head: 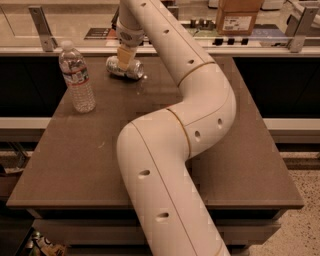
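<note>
A silver can [131, 71] lies on its side near the far edge of the brown table [90, 150]. My gripper [124, 60] hangs at a tilt over the can's left part, touching it or just above it. The white arm [175, 130] sweeps from the bottom of the view, bends at the right, and reaches back to the can. A clear plastic water bottle [76, 77] with a white cap stands upright to the left of the can, apart from the gripper.
Behind the table runs a counter with a cardboard box [237, 15] and metal brackets [42, 22]. A lower shelf [290, 122] passes on both sides. Speckled floor [305, 200] shows at the right.
</note>
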You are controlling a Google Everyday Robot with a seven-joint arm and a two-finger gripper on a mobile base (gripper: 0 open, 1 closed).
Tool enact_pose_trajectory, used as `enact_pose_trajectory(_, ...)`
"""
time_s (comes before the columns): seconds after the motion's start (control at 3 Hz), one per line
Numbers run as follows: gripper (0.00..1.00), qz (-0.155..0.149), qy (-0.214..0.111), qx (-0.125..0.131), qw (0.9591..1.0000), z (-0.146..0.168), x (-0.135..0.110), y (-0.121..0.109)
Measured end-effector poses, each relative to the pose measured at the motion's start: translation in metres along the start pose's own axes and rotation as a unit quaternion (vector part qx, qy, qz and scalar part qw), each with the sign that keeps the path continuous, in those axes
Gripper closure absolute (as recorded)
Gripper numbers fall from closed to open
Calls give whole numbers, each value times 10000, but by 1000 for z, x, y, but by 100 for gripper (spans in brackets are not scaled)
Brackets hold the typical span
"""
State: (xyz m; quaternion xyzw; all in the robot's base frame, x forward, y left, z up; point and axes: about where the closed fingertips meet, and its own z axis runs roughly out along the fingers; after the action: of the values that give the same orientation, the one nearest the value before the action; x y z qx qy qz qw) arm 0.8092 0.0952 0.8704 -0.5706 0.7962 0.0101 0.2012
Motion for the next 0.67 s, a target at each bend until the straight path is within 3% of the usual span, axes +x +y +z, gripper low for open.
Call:
enact_pose_trajectory(0.33,87,-2,-28,16,10000,4,-2,-1)
enact_pose_trajectory(0.67,100,-4,-45,25,10000,7,-4,-2)
